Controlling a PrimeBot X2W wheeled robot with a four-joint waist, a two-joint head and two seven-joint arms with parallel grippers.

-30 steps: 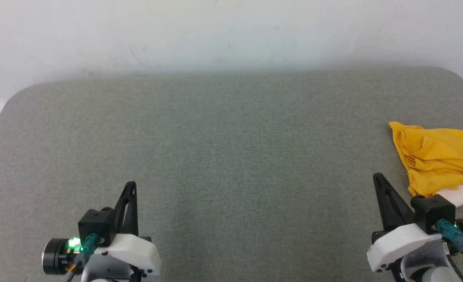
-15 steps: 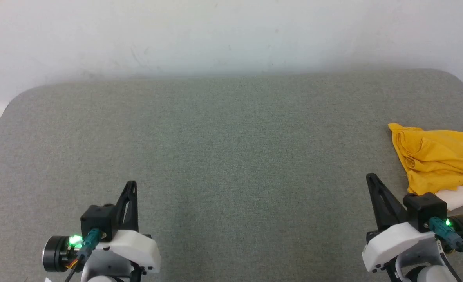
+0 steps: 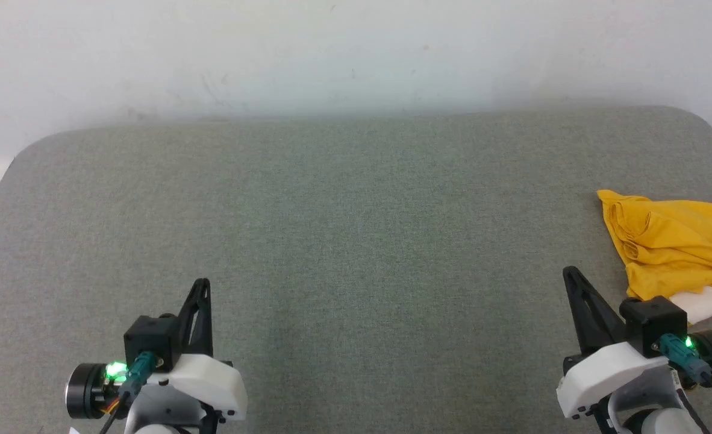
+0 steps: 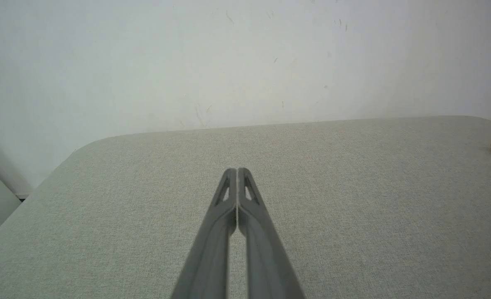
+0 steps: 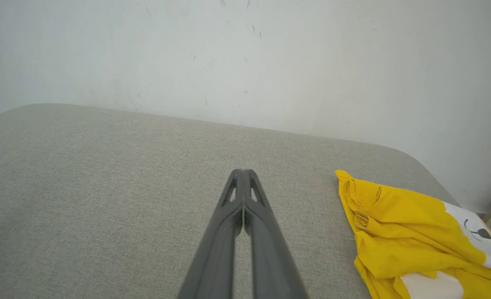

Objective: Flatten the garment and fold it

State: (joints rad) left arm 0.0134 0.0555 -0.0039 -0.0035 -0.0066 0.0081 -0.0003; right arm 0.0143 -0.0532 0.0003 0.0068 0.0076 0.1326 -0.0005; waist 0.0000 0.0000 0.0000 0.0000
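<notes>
All three face the table [image 3: 356, 241], wrists seemingly lower.

The yellow garment [image 3: 672, 250] runs off the head view's right edge, its print mostly lost in the crumpled folds.

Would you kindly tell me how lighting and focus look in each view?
Head view: soft, even light, green lamps glowing, yellow T-shirt cropped at the right edge. Left wrist view: left gripper soft close to the lens, grey fabric surface sharp. Right wrist view: right gripper likewise soft, T-shirt crisp.
</notes>
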